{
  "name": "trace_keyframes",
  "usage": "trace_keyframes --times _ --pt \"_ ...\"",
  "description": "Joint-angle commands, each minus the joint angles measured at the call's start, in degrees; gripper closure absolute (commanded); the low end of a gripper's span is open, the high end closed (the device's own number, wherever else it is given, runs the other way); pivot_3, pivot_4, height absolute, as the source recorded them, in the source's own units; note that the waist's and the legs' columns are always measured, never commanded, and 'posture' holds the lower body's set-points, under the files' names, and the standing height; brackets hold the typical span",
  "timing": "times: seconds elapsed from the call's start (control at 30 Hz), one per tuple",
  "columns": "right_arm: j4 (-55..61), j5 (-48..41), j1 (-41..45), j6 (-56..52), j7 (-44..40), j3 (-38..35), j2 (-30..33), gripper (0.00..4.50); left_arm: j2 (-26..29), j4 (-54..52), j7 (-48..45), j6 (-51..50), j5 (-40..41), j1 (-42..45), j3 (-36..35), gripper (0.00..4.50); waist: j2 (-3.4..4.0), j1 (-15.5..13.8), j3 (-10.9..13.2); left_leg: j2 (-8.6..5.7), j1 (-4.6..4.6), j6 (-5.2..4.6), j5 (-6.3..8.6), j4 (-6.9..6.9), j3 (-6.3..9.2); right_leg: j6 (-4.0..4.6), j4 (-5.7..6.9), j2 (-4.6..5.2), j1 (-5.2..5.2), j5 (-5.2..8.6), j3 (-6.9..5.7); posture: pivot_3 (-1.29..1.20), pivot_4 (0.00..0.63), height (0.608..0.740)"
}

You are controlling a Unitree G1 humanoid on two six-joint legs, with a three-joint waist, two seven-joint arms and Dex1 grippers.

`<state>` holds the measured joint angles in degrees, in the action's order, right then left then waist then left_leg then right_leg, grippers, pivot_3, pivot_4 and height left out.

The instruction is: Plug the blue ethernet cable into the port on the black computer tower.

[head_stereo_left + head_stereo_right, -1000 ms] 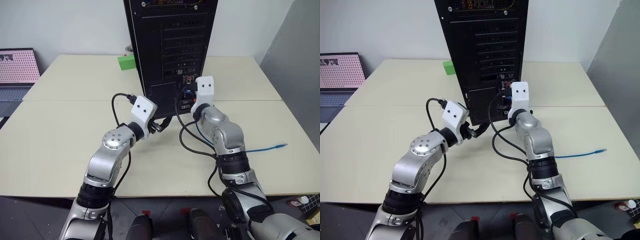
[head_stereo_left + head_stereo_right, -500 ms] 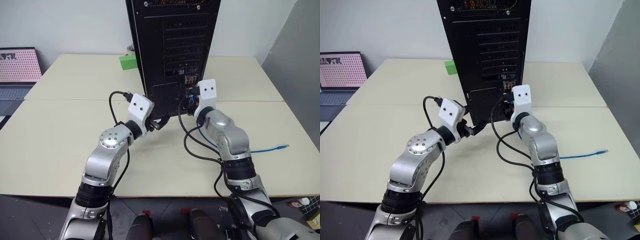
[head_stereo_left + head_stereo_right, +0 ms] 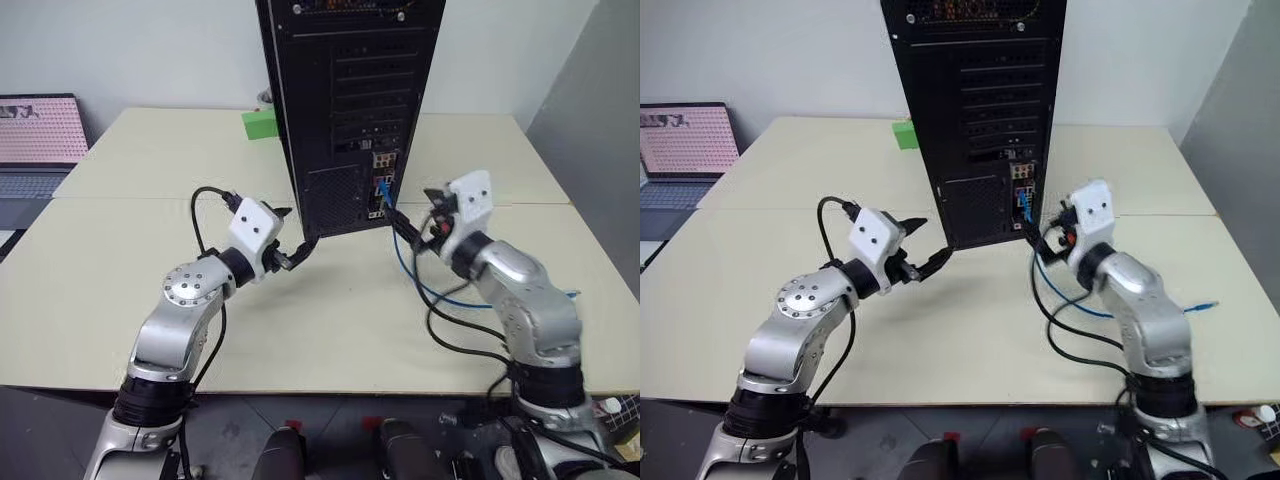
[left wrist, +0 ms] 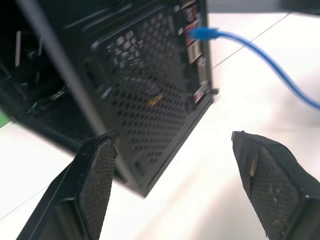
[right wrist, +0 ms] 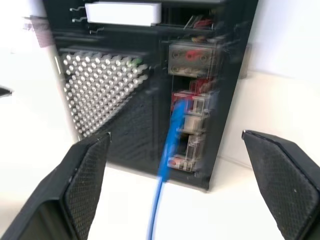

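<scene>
The blue ethernet cable (image 3: 400, 245) runs from the port (image 3: 381, 186) on the black computer tower (image 3: 350, 110) down across the table (image 3: 120, 270), between both grippers.

A pale beige counter (image 3: 130, 290), crossed by a seam from its left edge to its right, carries a small green block (image 3: 258, 124) toward the far edge. Beyond the left edge, an open laptop (image 3: 38, 140) shows a pink patterned screen.
</scene>
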<state>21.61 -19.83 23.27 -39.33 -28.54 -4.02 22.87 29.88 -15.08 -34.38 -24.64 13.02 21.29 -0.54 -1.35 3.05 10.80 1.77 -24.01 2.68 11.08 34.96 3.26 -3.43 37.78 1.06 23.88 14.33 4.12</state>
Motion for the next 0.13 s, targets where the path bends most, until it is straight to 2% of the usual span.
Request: trace_keyframes --times 0.03,0.13 --pt "2.2 -4.3 -2.2 3.2 -6.2 -4.3 3.9 0.06 1.8 -1.5 -2.9 0.7 3.5 -0.7 -3.9 0.68 -0.01 0.0 0.0 0.0 0.0 0.0 0.0 0.0 -0.02 0.0 -0.02 0.01 0.0 0.0 0.02 0.0 0.15 0.74" --pt "1.2 -4.4 -2.9 4.4 -7.5 -4.5 5.3 0.06 2.5 -1.7 -4.7 1.3 5.1 -1.7 -5.1 0.68 -0.01 0.3 0.0 0.01 0.07 0.0 0.0 0.0 -0.04 -0.01 -0.01 0.01 -0.04 0.0 0.03 0.0 0.15 0.74"
